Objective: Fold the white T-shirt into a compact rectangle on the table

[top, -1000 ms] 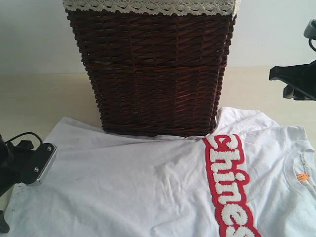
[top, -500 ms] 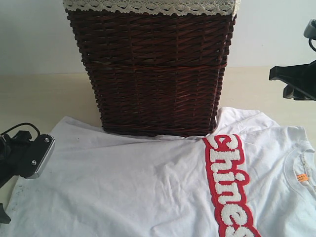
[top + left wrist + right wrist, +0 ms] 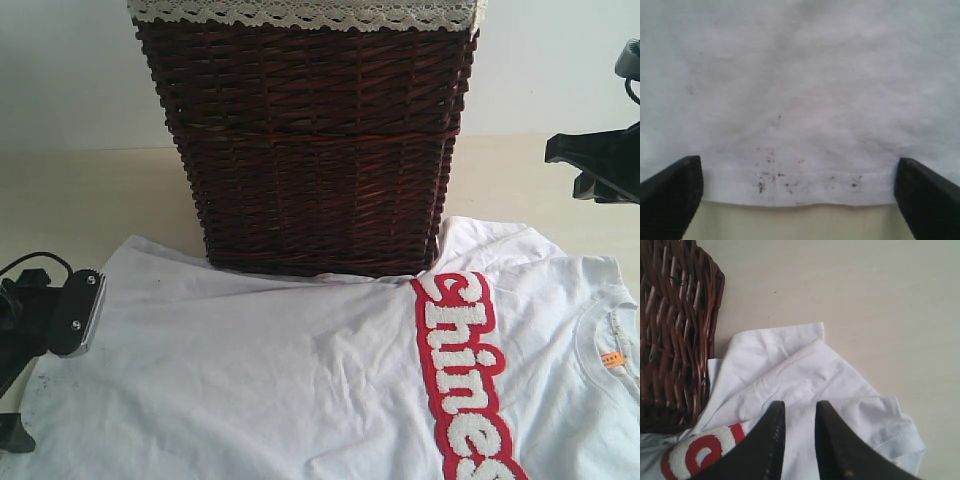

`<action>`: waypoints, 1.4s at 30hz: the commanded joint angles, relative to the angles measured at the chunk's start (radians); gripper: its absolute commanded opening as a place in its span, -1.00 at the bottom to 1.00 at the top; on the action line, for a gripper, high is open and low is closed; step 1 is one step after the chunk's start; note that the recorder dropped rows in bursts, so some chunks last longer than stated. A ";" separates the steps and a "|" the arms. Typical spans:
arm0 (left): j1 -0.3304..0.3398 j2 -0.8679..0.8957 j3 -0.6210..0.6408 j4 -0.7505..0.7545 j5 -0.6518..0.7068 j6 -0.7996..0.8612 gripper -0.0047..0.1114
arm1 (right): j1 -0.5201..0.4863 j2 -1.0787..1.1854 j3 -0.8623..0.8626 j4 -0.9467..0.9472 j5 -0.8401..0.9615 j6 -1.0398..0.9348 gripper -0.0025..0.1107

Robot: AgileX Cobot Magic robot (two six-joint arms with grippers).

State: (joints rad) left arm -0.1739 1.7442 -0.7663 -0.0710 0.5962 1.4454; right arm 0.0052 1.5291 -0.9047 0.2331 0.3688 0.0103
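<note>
The white T-shirt (image 3: 300, 370) lies spread front up on the table (image 3: 90, 200), in front of the basket. Its red band with fluffy white letters (image 3: 465, 380) runs down the right part, and the orange neck tag (image 3: 612, 358) is at the far right. My left gripper (image 3: 800, 200) is open wide and low at the shirt's left hem (image 3: 800, 187), which has dark specks; one fingertip stands at each side of it. My right gripper (image 3: 799, 407) hangs above the folded sleeve (image 3: 805, 365) beside the basket. Its fingers are a little apart and hold nothing.
A tall dark brown wicker basket (image 3: 310, 150) with a cream lace liner (image 3: 300, 12) stands at the back middle and touches the shirt's far edge. Bare table shows to the left and right of it. A white wall stands behind.
My left gripper has shifted slightly along the shirt's left edge. The right arm and the shirt have not moved.
</note>
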 commanded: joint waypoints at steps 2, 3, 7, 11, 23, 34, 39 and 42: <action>0.005 0.024 0.006 0.015 0.051 -0.010 0.90 | 0.001 -0.003 0.001 -0.003 -0.002 -0.010 -0.55; 0.005 0.031 0.006 0.023 0.060 -0.007 0.90 | 0.001 -0.003 0.001 -0.005 -0.002 -0.010 -0.55; 0.005 0.053 0.006 0.033 0.054 -0.007 0.90 | 0.001 -0.003 0.001 -0.007 -0.002 -0.010 -0.55; 0.005 0.054 0.006 0.033 0.031 -0.007 0.90 | 0.001 -0.003 0.001 -0.006 -0.002 -0.019 -0.55; 0.005 0.054 0.006 0.033 0.031 -0.007 0.90 | 0.001 -0.003 0.001 0.005 0.147 -0.456 -0.54; 0.005 0.054 0.006 0.033 0.029 -0.007 0.90 | 0.001 -0.003 0.001 -0.025 0.239 -0.653 0.36; 0.005 0.054 0.006 0.033 0.029 -0.007 0.90 | 0.001 -0.003 0.001 -0.030 0.257 -0.676 0.34; 0.005 0.054 0.006 0.033 0.029 -0.005 0.90 | 0.001 -0.003 0.001 -0.060 0.420 -1.020 0.34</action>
State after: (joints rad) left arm -0.1739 1.7776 -0.7699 -0.0512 0.6490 1.4392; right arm 0.0052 1.5291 -0.9047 0.1918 0.6767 -0.7784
